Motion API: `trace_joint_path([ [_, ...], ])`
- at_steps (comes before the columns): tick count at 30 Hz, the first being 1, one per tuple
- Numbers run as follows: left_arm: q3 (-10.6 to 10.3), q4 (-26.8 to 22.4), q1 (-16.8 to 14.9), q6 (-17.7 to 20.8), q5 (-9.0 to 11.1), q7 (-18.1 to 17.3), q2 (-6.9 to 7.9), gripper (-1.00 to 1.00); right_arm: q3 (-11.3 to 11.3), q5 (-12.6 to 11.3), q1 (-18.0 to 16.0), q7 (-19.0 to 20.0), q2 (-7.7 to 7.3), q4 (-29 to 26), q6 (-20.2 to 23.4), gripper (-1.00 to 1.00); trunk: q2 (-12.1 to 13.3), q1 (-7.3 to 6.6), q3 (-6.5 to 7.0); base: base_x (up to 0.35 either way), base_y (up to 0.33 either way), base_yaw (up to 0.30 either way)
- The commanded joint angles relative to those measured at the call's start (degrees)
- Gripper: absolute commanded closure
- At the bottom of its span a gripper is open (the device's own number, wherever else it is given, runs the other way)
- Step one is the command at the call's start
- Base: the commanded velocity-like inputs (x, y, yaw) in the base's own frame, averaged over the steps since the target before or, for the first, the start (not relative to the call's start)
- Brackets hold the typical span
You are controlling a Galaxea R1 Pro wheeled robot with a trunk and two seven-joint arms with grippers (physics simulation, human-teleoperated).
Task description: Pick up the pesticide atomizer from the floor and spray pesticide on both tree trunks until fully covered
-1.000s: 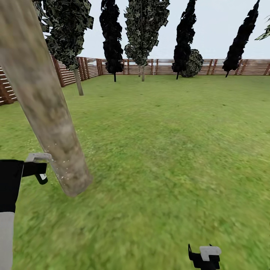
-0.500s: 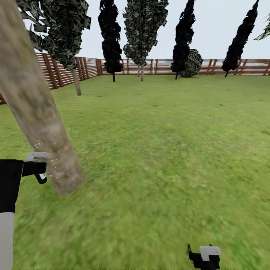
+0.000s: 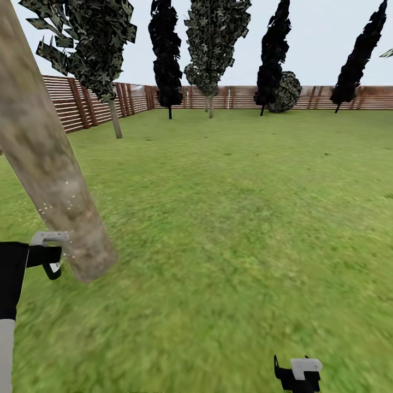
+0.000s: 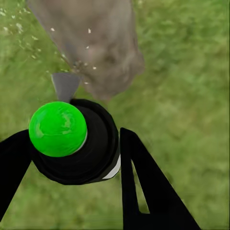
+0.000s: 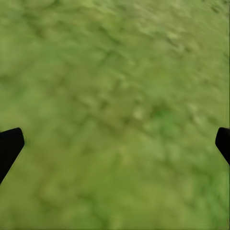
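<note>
Pesticide atomizer [image 4: 72, 143] is sitting clamped between the black fingers of the left gripper [image 4: 72, 158], its green cap facing the wrist camera and its grey nozzle pointing at the tree trunk [image 3: 52, 164] just ahead. In the head view the left gripper [image 3: 49, 254] is hanging just beside the lower trunk, on the robot's left side, so the left arm is by far the nearer one. The trunk's long axis is leaning across that view from top left down to its base in the grass floor [image 3: 229, 229]. Fine white specks of pesticide [image 3: 54, 204] are drifting over the bark. The right gripper [image 3: 297, 374] is idling low over bare grass, fingers spread apart. Compared with a second ago, the whole scene has shifted: the trunk is sitting further left and more fence [image 3: 71, 101] is showing, so the camera has turned.
</note>
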Motion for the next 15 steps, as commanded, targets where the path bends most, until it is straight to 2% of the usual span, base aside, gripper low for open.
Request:
trace_joint_path([
  [1,0.3,0.0,1.3,-0.1,0.1,0.0,0.01,1.00,0.0,0.0,0.0,0.0,0.00,0.0,0.0,-1.00,0.0,0.00,0.00,0.006,-0.012,0.272],
  [3,1.2,0.0,2.5,-0.2,0.1,0.4,0.13,1.00,0.0,0.0,0.0,0.0,0.00,0.0,0.0,-1.00,0.0,0.00,0.00,0.002,-0.004,0.276],
  [5,4.2,0.0,2.7,-0.4,0.0,1.1,0.18,1.00,0.0,0.0,0.0,0.0,0.00,0.0,0.0,-1.00,0.0,0.00,0.00,0.000,-0.001,0.277],
  [7,5.0,-0.1,2.8,-0.6,0.1,1.5,-0.31,1.00,0.0,0.0,0.0,0.0,0.00,0.0,0.0,-1.00,0.0,0.00,0.00,0.000,0.000,0.230],
  [9,3.4,-0.1,2.8,-0.4,0.1,1.7,-0.73,1.00,0.0,0.0,0.0,0.0,0.00,0.0,0.0,-1.00,0.0,0.00,0.00,0.000,0.000,0.080],
  [11,-0.8,-0.1,2.6,-0.1,0.0,2.1,-1.46,1.00,0.0,0.0,0.0,0.0,0.00,0.0,0.0,-1.00,0.0,0.00,0.00,0.000,0.000,0.021],
  [13,-1.2,-0.1,2.7,-0.1,0.1,2.6,-1.36,1.00,-0.1,0.0,0.0,0.0,0.00,0.0,0.0,-1.00,0.0,0.00,0.00,0.000,0.000,0.003],
  [15,0.6,-0.1,2.7,-0.2,0.1,2.7,-1.24,1.00,-0.1,0.0,0.0,0.0,0.00,0.0,0.0,-1.00,0.0,0.00,0.00,0.072,0.000,0.001],
])
